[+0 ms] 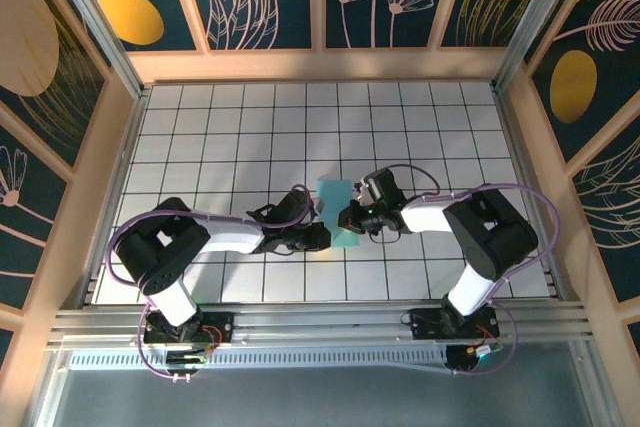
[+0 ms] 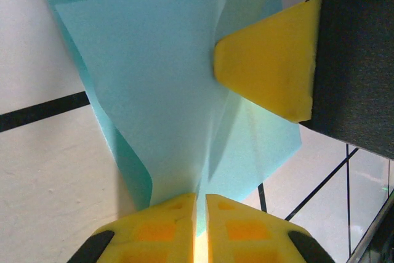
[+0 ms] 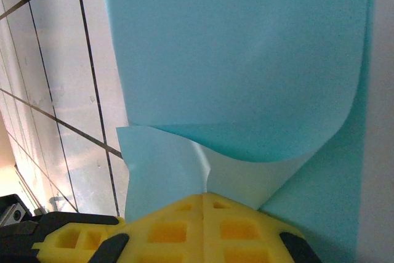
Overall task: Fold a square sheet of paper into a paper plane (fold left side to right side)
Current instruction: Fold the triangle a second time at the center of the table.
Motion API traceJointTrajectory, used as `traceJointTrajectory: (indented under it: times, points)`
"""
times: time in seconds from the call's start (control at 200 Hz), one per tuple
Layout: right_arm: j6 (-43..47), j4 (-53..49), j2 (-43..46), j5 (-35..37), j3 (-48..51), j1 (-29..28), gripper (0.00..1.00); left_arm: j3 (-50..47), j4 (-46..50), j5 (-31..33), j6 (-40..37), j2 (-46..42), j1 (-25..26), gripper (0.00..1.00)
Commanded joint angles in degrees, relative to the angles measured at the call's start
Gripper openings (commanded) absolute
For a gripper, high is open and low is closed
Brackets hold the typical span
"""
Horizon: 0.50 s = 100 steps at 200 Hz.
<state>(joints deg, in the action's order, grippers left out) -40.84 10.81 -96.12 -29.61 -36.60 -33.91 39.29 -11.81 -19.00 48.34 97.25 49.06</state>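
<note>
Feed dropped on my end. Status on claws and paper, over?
Left claw closing on light-blue paper sheet. Right claw pinching it, one flap curled over. Nothing seen in the way.

White grid tabletop (image 1: 230, 127); navy floral wall panels (image 1: 265, 7) w/ wood trim (image 1: 320, 65).
</note>
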Motion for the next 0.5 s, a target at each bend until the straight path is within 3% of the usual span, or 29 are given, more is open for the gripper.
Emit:
traceJointTrajectory:
  times: [0.0, 0.3, 0.495]
  points:
    - [1.38, -4.27, -1.39, 0.99, 1.07, -0.46, 0.0, -1.23, 0.68, 0.79, 0.3, 0.63, -0.2, 0.11]
    - [2.22, -3.19, 7.14, 5.13, 1.13, -1.38, 0.0, -1.41, 2.24, 2.13, -0.78, 2.88, -0.1, 0.01]
    - [-0.14, 0.68, 6.62, 3.42, 3.25, -3.3, 0.0, -1.14, 2.49, 2.39, -1.14, 3.39, -0.1, 0.0]
